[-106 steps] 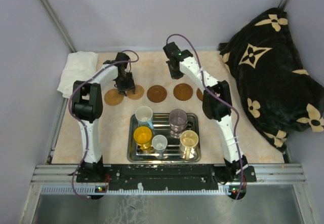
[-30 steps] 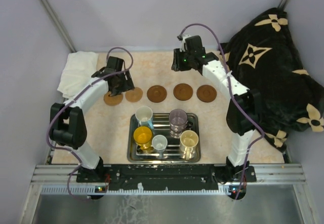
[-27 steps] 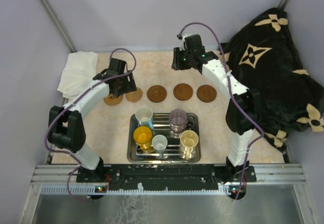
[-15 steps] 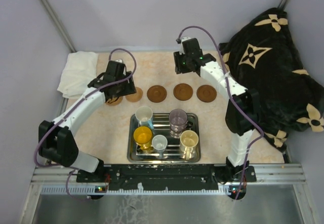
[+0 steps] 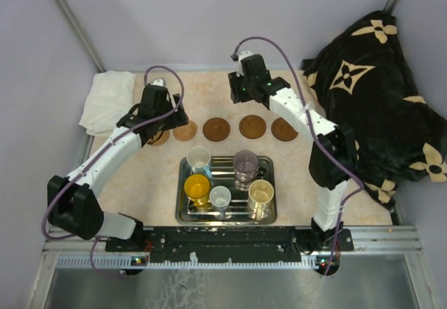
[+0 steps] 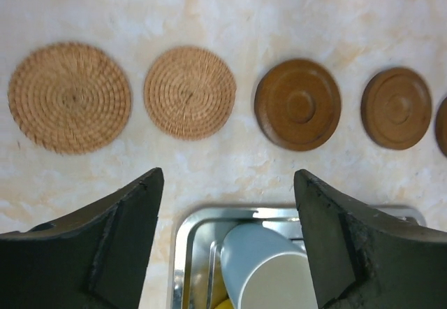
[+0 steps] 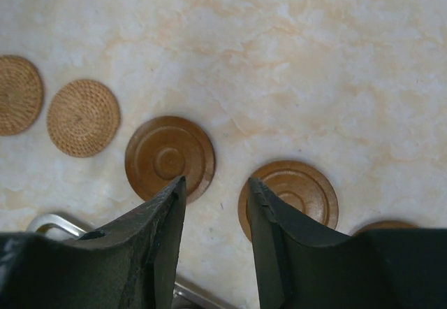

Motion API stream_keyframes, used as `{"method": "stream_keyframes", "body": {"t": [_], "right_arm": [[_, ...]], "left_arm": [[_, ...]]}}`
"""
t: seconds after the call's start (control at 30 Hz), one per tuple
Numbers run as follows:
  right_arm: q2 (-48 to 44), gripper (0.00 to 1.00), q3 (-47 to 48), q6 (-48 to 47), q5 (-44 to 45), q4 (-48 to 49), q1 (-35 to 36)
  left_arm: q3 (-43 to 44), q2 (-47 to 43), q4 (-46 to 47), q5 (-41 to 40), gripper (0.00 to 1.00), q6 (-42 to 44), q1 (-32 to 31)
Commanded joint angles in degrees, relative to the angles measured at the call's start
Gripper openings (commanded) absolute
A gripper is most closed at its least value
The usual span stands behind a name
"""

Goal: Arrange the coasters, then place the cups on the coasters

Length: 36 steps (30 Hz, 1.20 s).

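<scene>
Five coasters lie in a row on the table: two woven tan ones (image 6: 70,97) (image 6: 189,92) at the left, then three brown wooden ones (image 6: 297,103) (image 6: 397,108) (image 5: 283,128). The cups stand in the steel tray (image 5: 227,219): light blue (image 5: 198,158), purplish-grey (image 5: 245,162), yellow (image 5: 197,185), small grey-white (image 5: 220,197) and cream (image 5: 260,193). My left gripper (image 6: 227,176) hangs open above the woven coasters, behind the light blue cup (image 6: 279,267), holding nothing. Behind the wooden coasters (image 7: 170,158) (image 7: 290,190), my right gripper (image 7: 216,181) is open and empty.
A white cloth (image 5: 106,99) lies at the back left of the table. A black blanket with cream flowers (image 5: 377,92) is piled along the right side. The left arm covers part of the leftmost coaster in the top view.
The left arm has stretched out, its elbow dropping toward the near left. The right wrist has shifted left along the back. Coasters and cups have not moved.
</scene>
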Motion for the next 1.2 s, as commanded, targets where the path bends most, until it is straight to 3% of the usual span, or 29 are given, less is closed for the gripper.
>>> {"method": "stream_keyframes", "body": {"t": [0.0,0.07,0.1,0.27,0.4,0.57,0.63,0.7,0.93,1.1,1.17], "right_arm": [[-5.81,0.38,-1.28,0.66,-7.55,16.38,0.15],[-5.76,0.24,-2.26,-1.05,-6.90,21.26,0.85],[-5.20,0.23,-1.52,-1.42,-4.04,22.23,1.60],[3.38,0.28,15.01,-1.39,-3.13,10.63,2.73],[8.14,0.29,19.49,1.13,-5.88,1.08,3.47],[6.77,0.29,13.96,-1.69,2.95,-6.47,10.15],[6.85,0.33,13.26,-3.29,8.52,-9.92,13.85],[6.99,0.41,13.42,-3.26,11.43,-13.60,16.71],[-0.25,0.47,3.46,0.77,9.78,-13.79,18.22],[-4.53,0.54,-1.89,2.40,8.71,-15.12,18.40],[-6.24,0.60,-3.43,2.94,8.32,-15.43,18.56]], "left_arm": [[-1.92,-3.43,11.54,-2.49,0.85,5.77,-0.33],[-0.95,-3.43,13.52,-3.36,0.91,7.82,-0.29],[0.43,-3.31,13.94,-3.60,0.94,8.97,-0.28],[3.77,-2.19,14.02,-6.94,1.00,14.88,-0.19],[2.75,-2.71,13.81,-10.72,0.96,16.17,-0.24],[4.42,-1.76,9.30,-12.12,0.92,17.23,-0.21],[4.76,-1.01,6.59,-16.99,0.87,13.86,0.12],[5.81,-0.25,2.07,-16.98,0.86,9.39,2.53],[0.36,-2.04,2.03,-10.38,0.79,2.80,11.35],[0.21,-2.47,1.87,-11.03,0.76,3.35,11.52],[0.18,-2.57,1.87,-11.50,0.69,3.46,11.54]]}}
